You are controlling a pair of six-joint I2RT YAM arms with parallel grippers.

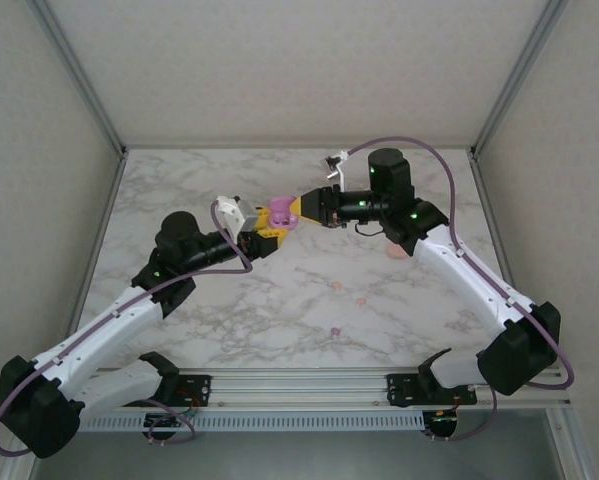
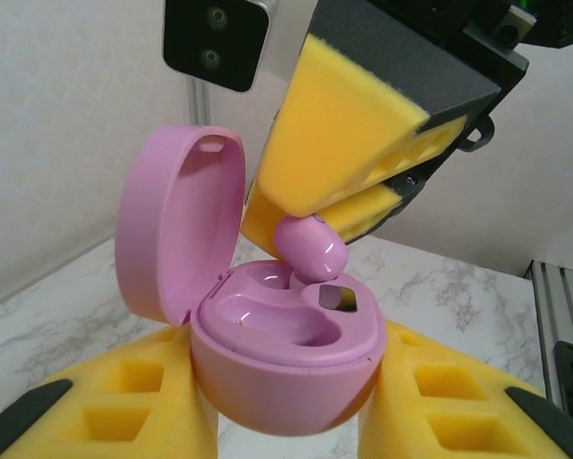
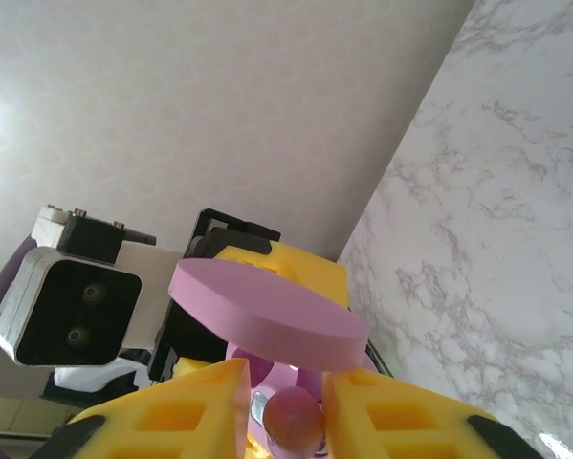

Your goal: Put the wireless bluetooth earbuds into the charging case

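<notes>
My left gripper (image 1: 264,228) is shut on a pink charging case (image 2: 286,363), gripping its rounded base between yellow foam pads (image 2: 104,411). The case's lid (image 2: 176,225) stands open to the back. My right gripper (image 1: 301,211) meets it from the right, shut on a pink earbud (image 2: 310,251). The bud's lower end dips into the case's far socket, and the near socket (image 2: 286,320) is bare. In the right wrist view the earbud (image 3: 294,421) sits between my right gripper's (image 3: 286,413) pads, under the lid (image 3: 267,314).
Both grippers hang above the middle-back of the marble table (image 1: 179,180). A peach case-like object (image 1: 397,249) lies under the right arm. Loose small buds lie on the table: two peach (image 1: 337,286), (image 1: 360,299) and one purple (image 1: 335,330). Enclosure walls surround the table.
</notes>
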